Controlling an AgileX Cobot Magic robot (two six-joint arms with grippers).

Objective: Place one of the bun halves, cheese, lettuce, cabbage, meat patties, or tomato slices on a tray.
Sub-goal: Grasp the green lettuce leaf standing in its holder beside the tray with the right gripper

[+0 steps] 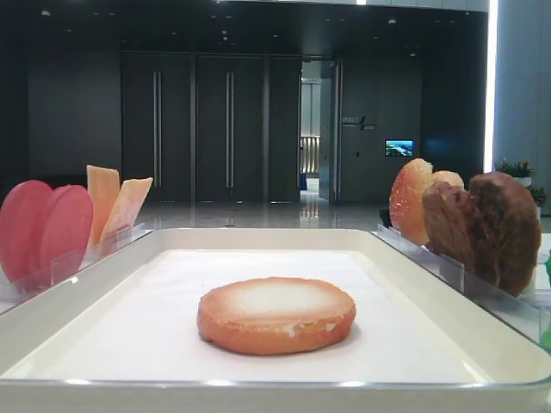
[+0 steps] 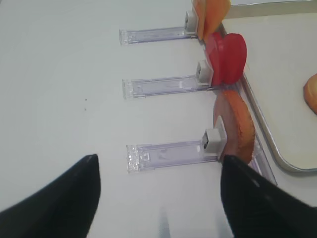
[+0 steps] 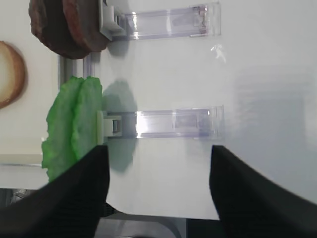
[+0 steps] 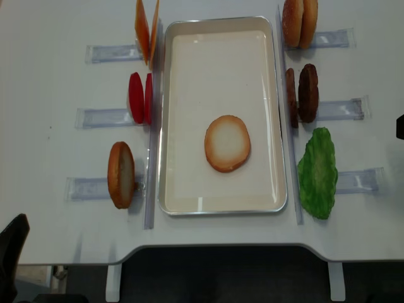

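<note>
Now one bun half (image 4: 227, 143) lies on the tray (image 4: 189, 189).

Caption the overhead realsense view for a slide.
One bun half lies toasted face up on the white tray, with tomato slices, cheese, meat patties and lettuce racked alongside.

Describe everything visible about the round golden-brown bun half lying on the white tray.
The round golden-brown bun half lies flat on the large white rectangular tray, slightly toward the near end and right of centre. Its pale toasted face points up, ringed by a darker brown crust; the low front view shows a thick rounded edge with small light patches. It looks smooth and whole. It touches only the tray's white liner; no gripper touches it.
</note>
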